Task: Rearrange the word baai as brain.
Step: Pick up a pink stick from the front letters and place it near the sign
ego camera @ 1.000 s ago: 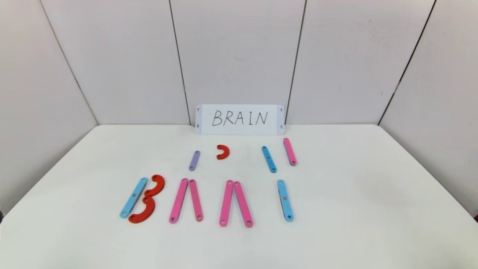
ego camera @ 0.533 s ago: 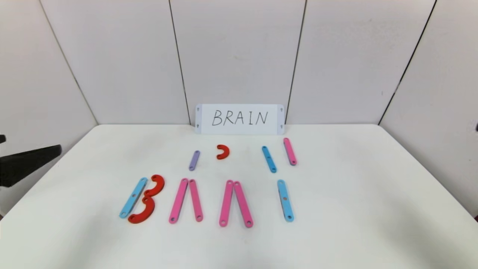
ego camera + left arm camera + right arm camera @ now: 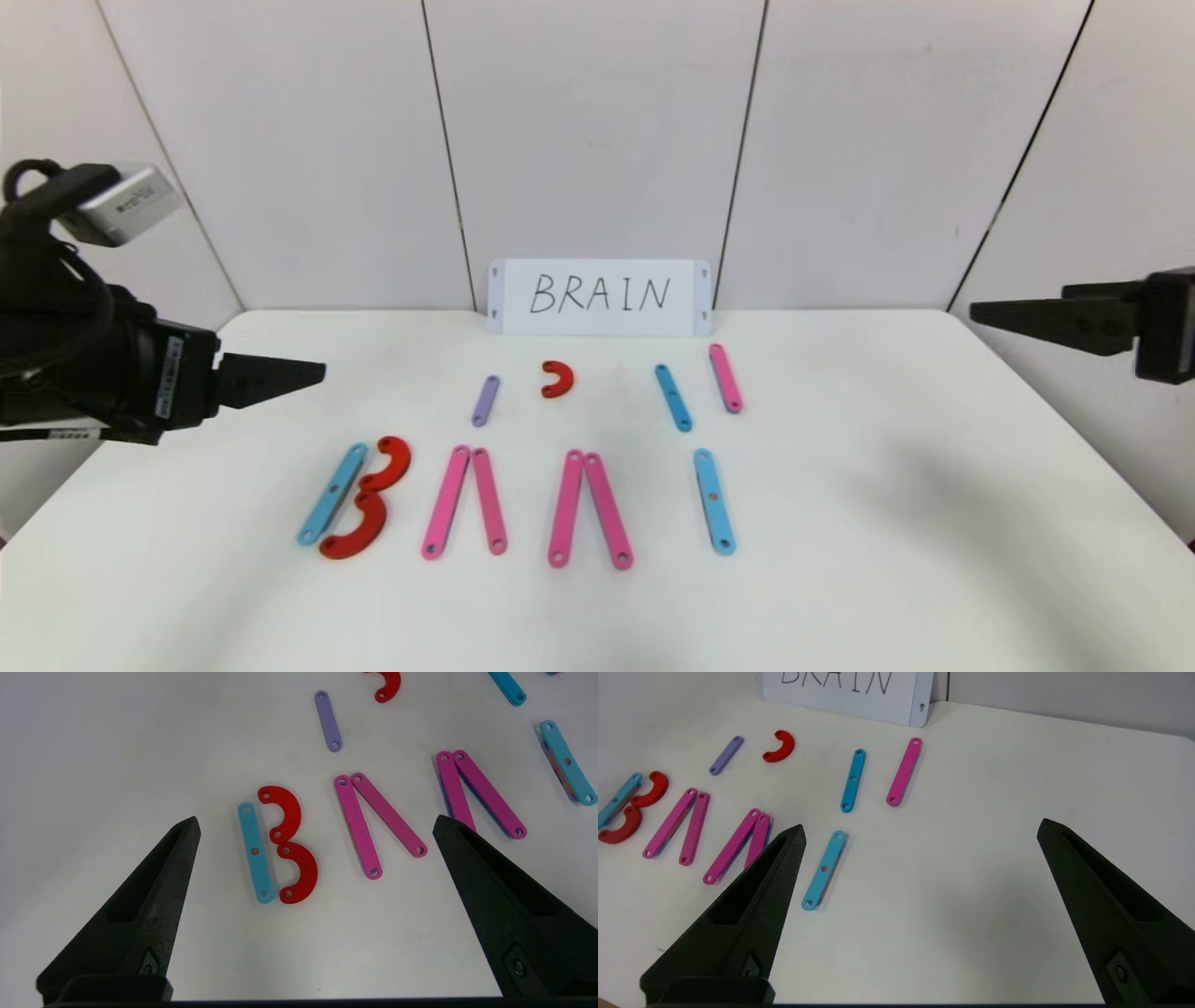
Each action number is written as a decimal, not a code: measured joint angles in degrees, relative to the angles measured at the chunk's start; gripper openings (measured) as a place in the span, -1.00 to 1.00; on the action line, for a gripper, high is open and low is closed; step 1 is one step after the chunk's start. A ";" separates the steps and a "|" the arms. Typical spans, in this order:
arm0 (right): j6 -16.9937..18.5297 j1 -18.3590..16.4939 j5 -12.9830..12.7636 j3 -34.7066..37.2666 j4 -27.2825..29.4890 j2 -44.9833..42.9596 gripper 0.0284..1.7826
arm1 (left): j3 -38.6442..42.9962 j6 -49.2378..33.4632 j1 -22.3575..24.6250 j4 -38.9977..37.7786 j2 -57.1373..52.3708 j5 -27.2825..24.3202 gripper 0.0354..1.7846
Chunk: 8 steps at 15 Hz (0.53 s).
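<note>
Two sets of fingers are mine, and both stand spread wide with nothing between them. My left gripper [image 3: 315, 821] hangs above the left side of the worktop [image 3: 934, 523], over the start of the word baai [image 3: 518, 504]. My right gripper [image 3: 920, 828] hangs at the right side, over bare surface, well apart from the pieces.

The word lies flat in a row on the near half of the worktop. Its B is a light-blue strip [image 3: 332, 494] with two red curves [image 3: 369, 499] touching each other just beside it. Next come two pairs of pink strips [image 3: 465, 502], each pair meeting at the far end and spreading toward me, and last a single light-blue strip [image 3: 714, 501].

Beyond that row lie loose pieces, none touching: a short purple strip [image 3: 485, 400], a small red half-ring [image 3: 558, 380], a blue strip [image 3: 672, 398] and a pink strip [image 3: 724, 378].

At the far edge a white card [image 3: 599, 298] handwritten BRAIN stands upright against the wall. The worktop is plain white with rounded far corners. Pale wall panels [image 3: 588, 131] split by dark vertical seams close it in behind and on both sides.
</note>
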 joint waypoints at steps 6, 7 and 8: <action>-0.18 3.19 0.39 -3.12 -1.71 11.51 0.95 | -4.27 3.80 -4.77 7.70 11.50 2.34 0.95; -0.18 3.66 0.48 -3.15 -2.35 12.93 0.95 | -4.27 4.13 -5.46 7.79 13.07 3.44 0.95; -0.28 4.13 0.48 -3.04 -3.36 14.36 0.95 | -4.27 4.29 -6.40 7.81 14.64 4.29 0.95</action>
